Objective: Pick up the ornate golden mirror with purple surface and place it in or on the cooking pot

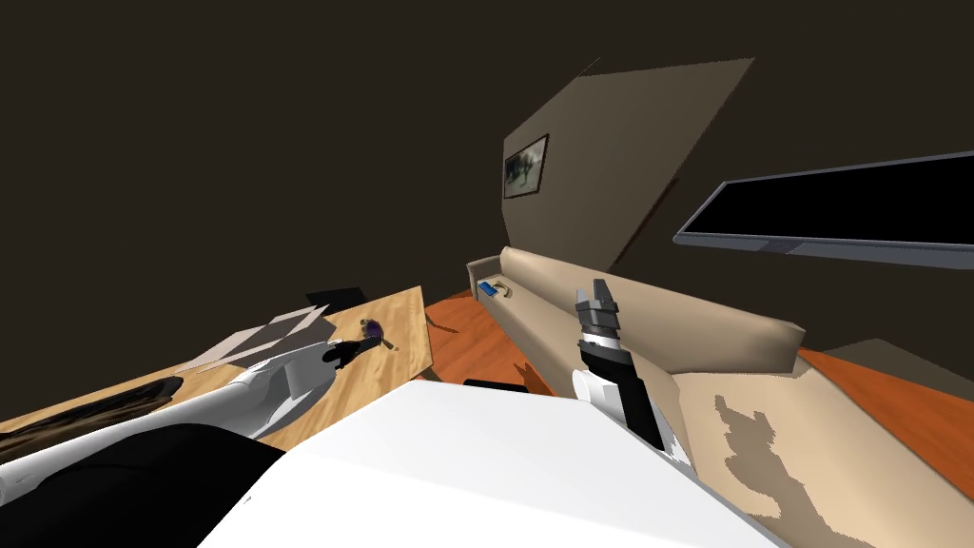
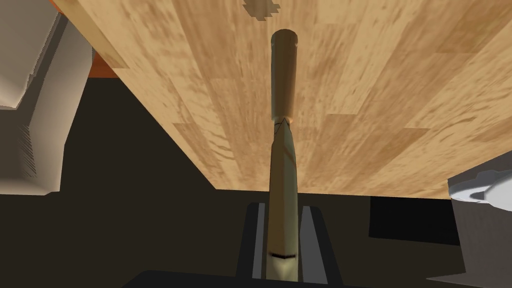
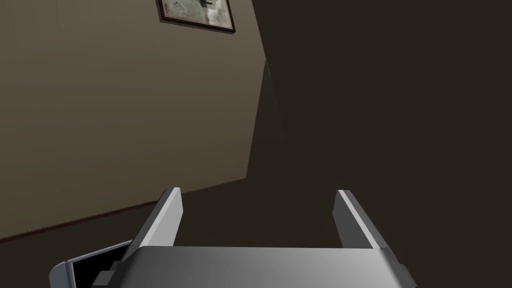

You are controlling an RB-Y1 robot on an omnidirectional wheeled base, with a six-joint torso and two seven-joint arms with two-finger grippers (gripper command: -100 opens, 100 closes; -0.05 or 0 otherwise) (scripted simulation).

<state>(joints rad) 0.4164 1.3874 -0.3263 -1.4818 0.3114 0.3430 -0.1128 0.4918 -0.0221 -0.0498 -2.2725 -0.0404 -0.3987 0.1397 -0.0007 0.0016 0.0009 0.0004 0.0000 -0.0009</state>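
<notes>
Two arms to cover here. Starting with the left gripper [image 2: 285,206]: clamped tight on the mirror [image 2: 283,150], both fingers [image 2: 257,235] pressed flat against its sides. Looking at the mirror edge-on from the wrist, so just a thin gold sliver, with the round handle poking out past the fingertips over the wooden table [image 2: 380,100]. Can't tell if it's resting on the wood or held just above it. From the head, can make out a bit of purple right at the gripper tip, near the table's far end, on the side facing the sofa [image 1: 666,323]. Also spotted on the table: a flat pale grey thing [image 1: 252,341] beside the left forearm, and a dark patch [image 1: 95,411] closer in. Over to the right gripper [image 1: 598,285]: raised in front of the sofa, well apart from the table, fingers spread wide open. Spotted a little blue thing [image 1: 487,288] on the sofa's far end too.
</notes>
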